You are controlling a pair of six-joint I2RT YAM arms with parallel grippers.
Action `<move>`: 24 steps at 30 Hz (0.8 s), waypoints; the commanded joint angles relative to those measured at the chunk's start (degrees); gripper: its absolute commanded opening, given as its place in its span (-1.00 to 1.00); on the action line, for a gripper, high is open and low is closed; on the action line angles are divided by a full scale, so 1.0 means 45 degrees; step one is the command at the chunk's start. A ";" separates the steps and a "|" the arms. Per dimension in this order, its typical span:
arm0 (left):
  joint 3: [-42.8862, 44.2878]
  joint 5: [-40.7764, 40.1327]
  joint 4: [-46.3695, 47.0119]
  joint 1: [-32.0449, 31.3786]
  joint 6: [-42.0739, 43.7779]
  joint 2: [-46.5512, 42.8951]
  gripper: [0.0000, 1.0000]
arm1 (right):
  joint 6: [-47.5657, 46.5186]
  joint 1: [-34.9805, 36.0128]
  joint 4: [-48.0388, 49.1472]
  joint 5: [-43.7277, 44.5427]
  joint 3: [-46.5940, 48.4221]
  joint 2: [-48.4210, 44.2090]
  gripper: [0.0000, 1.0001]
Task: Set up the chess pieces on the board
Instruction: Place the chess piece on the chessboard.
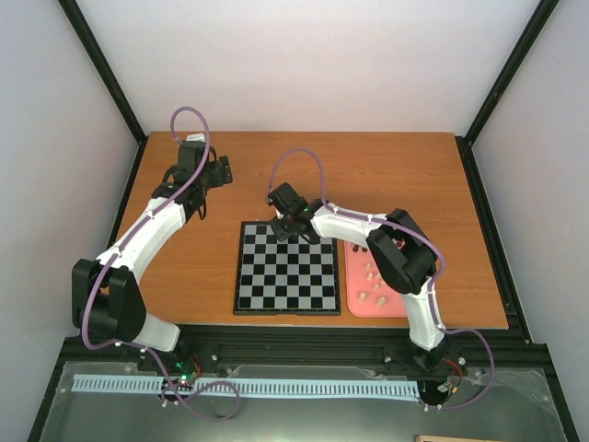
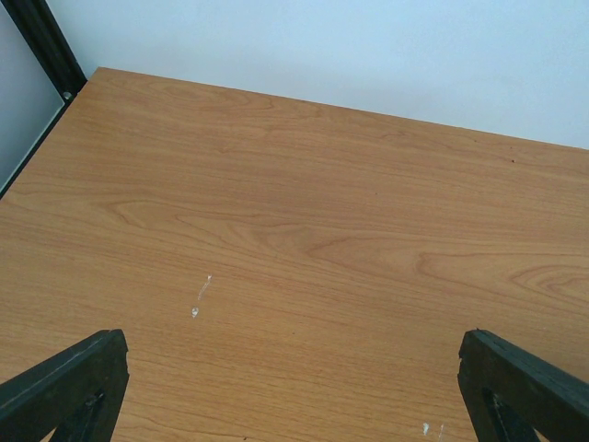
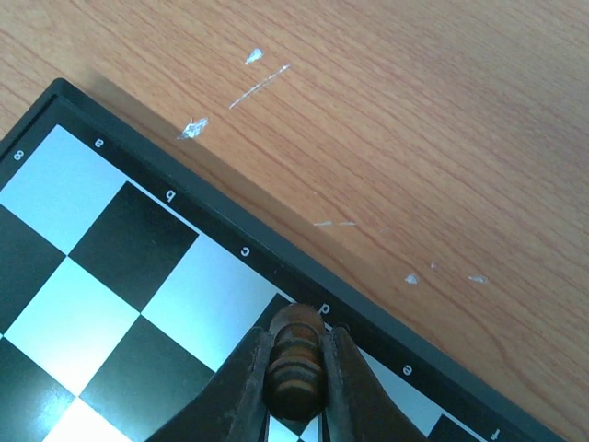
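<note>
The black-and-silver checkered board (image 1: pixel 286 277) lies flat at the table's middle front. My right gripper (image 1: pixel 293 228) is over the board's far edge, shut on a dark brown chess piece (image 3: pixel 296 364). In the right wrist view the piece stands over the back-row square by the letter d of the board (image 3: pixel 120 267). Several pale beige pieces (image 1: pixel 371 284) lie on the pink tray (image 1: pixel 357 307) right of the board. My left gripper (image 1: pixel 210 171) is open and empty over bare table at the far left; its fingertips (image 2: pixel 78 382) frame only wood.
Black frame posts stand at the table's far corners. The pink tray lies just off the board's right side. Small white scuffs mark the wood beyond the board (image 3: pixel 258 85). The right arm's elbow (image 1: pixel 398 253) hangs over the tray.
</note>
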 commanded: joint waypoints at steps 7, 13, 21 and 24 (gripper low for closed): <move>0.0544 -0.0101 0.0051 -0.0038 -0.0094 0.0126 0.99 | -0.0031 0.0118 -0.0421 0.0161 0.0146 0.0313 -0.94; 0.0544 -0.0092 0.0051 -0.0038 -0.0116 0.0163 0.99 | -0.0040 0.0121 -0.0488 0.0215 0.0026 0.0239 -0.94; 0.0554 -0.0111 0.0070 -0.0038 -0.0118 0.0188 1.00 | -0.0011 0.0121 -0.0562 0.0385 -0.0190 0.0038 -0.94; 0.0564 -0.0092 0.0054 -0.0038 -0.0139 0.0184 0.99 | -0.0012 0.0121 -0.0530 0.0375 -0.0248 -0.0006 -0.94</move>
